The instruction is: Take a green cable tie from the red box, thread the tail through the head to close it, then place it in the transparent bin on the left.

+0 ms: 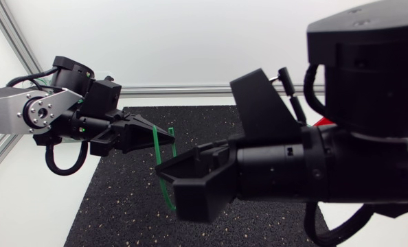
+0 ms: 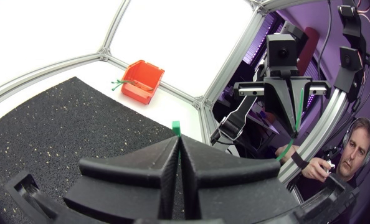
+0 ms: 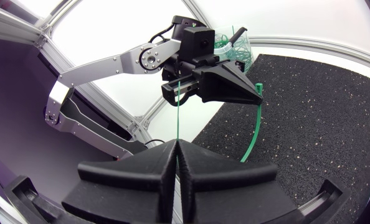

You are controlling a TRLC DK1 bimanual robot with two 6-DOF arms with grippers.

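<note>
- The left gripper (image 2: pixel 177 140) has its fingers pressed together on the green cable tie (image 1: pixel 154 143), with a short green stub poking past the tips.
- The right gripper (image 3: pixel 177 148) faces it, its fingers clamped on the same tie.
- The tie is held in the air above the black mat (image 1: pixel 115 199). It runs lengthwise from one gripper to the other, bowed into an arc.
- The red box (image 2: pixel 142 81) sits on the white table off the mat's corner.

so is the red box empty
Not empty: green cable ties stick out of the red box, seen in the left wrist view.
</note>
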